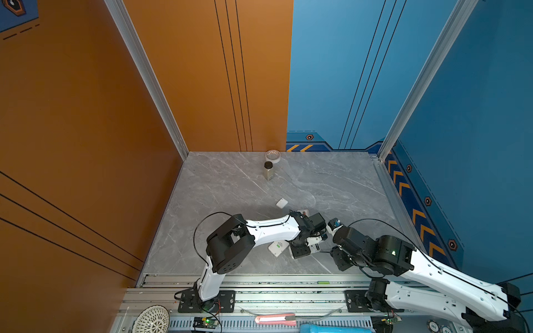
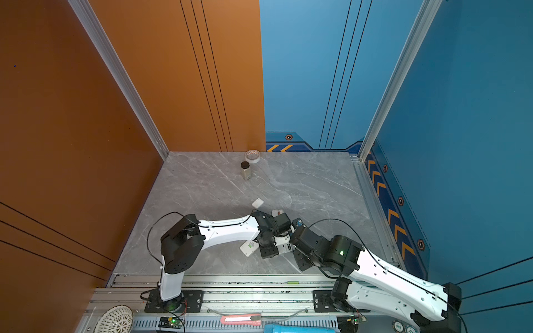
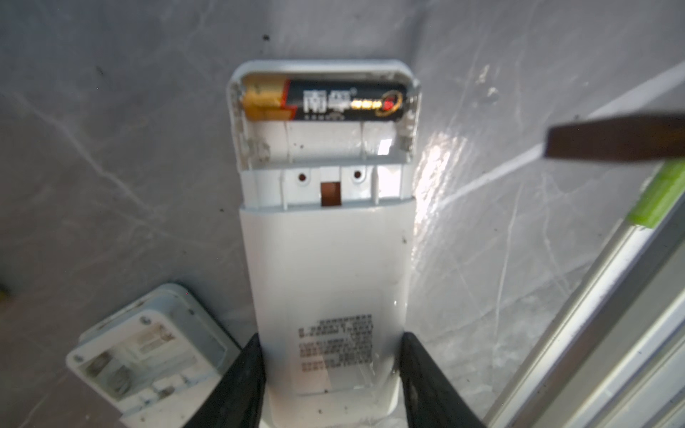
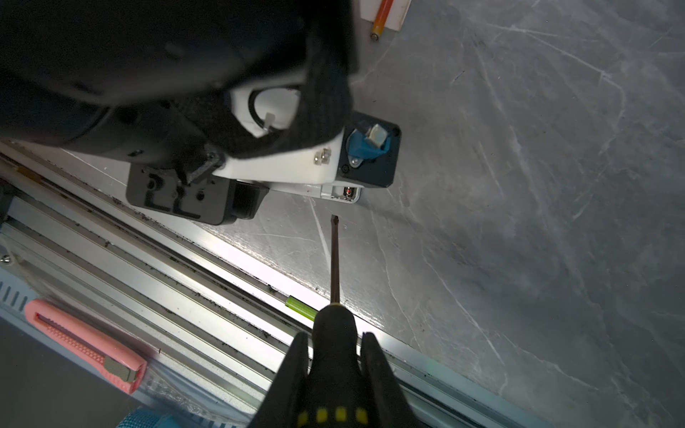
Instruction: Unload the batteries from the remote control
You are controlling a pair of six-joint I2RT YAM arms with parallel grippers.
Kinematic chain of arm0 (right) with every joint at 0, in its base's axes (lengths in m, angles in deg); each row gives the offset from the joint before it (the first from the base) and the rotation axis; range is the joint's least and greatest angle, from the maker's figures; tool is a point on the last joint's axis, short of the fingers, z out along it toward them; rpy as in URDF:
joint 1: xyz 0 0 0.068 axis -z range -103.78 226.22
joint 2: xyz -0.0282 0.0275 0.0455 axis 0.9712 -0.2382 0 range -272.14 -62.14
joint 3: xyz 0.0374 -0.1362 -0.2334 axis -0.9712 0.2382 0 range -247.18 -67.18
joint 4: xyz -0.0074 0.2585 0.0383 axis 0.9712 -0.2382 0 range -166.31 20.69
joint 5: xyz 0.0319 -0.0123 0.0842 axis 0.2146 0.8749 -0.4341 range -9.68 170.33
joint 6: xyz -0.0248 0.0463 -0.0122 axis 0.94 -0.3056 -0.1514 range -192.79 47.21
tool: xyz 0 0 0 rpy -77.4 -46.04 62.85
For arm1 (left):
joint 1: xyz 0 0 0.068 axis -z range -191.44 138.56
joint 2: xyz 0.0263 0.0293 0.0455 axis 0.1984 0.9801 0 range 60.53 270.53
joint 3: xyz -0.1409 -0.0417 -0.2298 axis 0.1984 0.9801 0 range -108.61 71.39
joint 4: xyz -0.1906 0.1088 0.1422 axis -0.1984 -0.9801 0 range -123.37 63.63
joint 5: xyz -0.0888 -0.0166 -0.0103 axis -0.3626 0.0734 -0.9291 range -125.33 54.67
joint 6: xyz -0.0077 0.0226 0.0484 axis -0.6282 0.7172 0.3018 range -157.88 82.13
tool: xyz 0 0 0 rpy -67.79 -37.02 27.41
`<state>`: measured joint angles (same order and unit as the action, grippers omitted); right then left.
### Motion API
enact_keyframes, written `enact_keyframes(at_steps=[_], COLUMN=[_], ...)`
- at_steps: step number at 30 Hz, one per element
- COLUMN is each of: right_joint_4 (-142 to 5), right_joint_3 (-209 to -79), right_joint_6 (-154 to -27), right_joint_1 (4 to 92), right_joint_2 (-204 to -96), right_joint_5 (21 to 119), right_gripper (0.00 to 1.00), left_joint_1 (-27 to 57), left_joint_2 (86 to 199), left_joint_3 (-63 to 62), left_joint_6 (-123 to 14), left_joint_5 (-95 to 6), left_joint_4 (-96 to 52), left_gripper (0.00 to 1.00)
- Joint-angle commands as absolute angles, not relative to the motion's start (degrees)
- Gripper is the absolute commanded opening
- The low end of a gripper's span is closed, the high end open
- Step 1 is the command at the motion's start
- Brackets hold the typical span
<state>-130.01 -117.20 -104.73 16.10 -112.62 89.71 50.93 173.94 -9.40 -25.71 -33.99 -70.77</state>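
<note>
Remote (image 4: 341, 193): in the right wrist view only one end corner shows under the left arm; in both top views I find it almost wholly covered.
Printed label (image 3: 335, 346): blurred; I cannot read it.
Screwdriver (image 3: 611, 142): in the left wrist view a blurred bar, cut off at the edge.
Orange-red battery (image 4: 381, 20): cropped by the frame edge, as is the white slab (image 4: 402, 15) by it.
Right hand (image 4: 334, 337): fingers run out of frame.
</note>
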Motion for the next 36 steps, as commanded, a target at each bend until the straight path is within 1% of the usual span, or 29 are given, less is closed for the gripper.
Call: enact_keyframes(at_steps=[1, 8, 11, 15, 22, 36], right_joint_4=[-129.03, -127.09, -126.14, -126.47, -127.75, -125.51], right_joint_3=[-118.55, -117.76, -116.73, -115.53, -113.9, -111.17], right_joint_6=[-104.5, -103.19, -103.65, -107.0, -114.76, -115.69], right_joint_1=[15.45, 15.11, 14.08, 10.35, 0.96, 0.9], right_joint_2=[-114.48, -115.14, -114.04, -109.77, -109.34, -112.81], right_joint_5=[93.9, 93.99, 94.15, 99.32, 107.23, 105.99], right_gripper=[0.0, 0.0, 0.0, 0.0, 0.0, 0.0], left_joint_1=[52.09, 52.12, 51.58, 49.91, 49.05, 48.5], left_joint_2=[174.35, 174.0, 173.96, 173.38, 173.16, 172.07], left_joint_3=[-5.82, -4.6, -4.29, -2.77, -1.08, 1.58], left_joint_6=[-24.79, -25.55, -25.63, -26.32, -24.87, -24.16], left_joint_5=[-26.99, -27.9, -30.13, -34.05, -35.49, -37.51], left_joint_4=[-71.49, -70.78, -70.71, -69.51, -68.72, -67.77], left_gripper=[0.09, 0.1, 0.1, 0.09, 0.08, 0.06])
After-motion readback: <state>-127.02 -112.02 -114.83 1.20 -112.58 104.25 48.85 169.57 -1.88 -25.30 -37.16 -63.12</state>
